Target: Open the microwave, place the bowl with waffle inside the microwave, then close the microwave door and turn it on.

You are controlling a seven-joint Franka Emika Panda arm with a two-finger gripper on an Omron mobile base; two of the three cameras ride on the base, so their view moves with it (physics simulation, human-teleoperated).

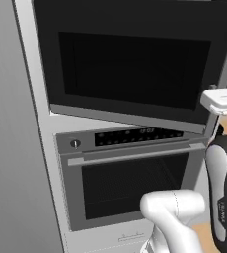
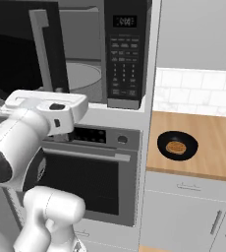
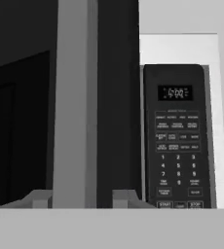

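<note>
The microwave (image 2: 125, 54) stands open above the oven, showing its grey turntable (image 2: 83, 76) and its keypad panel (image 3: 177, 136). The microwave door (image 1: 130, 69) is swung out to the left, its dark glass facing the left base view. Its tall silver handle (image 3: 75, 104) runs up between my fingertips. My gripper (image 3: 80, 198) straddles the handle's lower end, open, with a gap on the right side. The white hand (image 2: 46, 106) sits in front of the door. The black bowl (image 2: 177, 146) holding the orange-brown waffle (image 2: 176, 146) rests on the wooden counter to the right.
A steel-fronted oven (image 1: 130, 183) with a horizontal handle sits directly under the microwave. The wooden counter (image 2: 213, 142) with a white tiled wall behind it lies to the right, with grey drawers below. A tall grey cabinet side (image 1: 12, 148) bounds the left.
</note>
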